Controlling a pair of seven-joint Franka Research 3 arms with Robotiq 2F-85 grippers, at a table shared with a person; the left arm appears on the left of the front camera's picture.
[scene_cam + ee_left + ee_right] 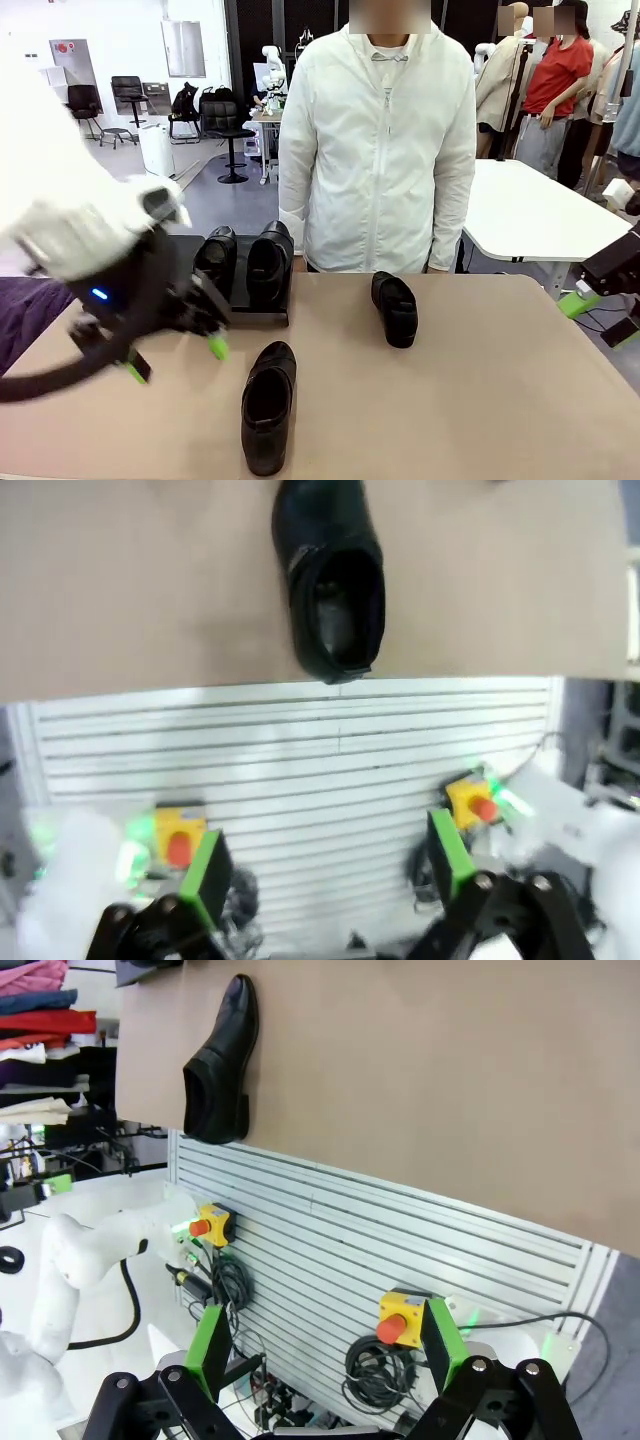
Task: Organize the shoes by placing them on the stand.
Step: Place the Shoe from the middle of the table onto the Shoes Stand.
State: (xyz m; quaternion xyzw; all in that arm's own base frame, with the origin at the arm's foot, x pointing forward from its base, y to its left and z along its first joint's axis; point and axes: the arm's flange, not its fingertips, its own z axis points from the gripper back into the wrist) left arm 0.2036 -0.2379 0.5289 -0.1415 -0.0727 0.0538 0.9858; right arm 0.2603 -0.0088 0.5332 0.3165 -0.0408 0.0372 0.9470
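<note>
tan table [480,400]: stand [261,316], near shoe [268,405], far shoe [395,308].

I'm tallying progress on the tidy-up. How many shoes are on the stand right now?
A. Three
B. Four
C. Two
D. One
C. The stand carries the left-hand shoe and the right-hand shoe, while the near shoe and the far shoe lie on the table.
</note>
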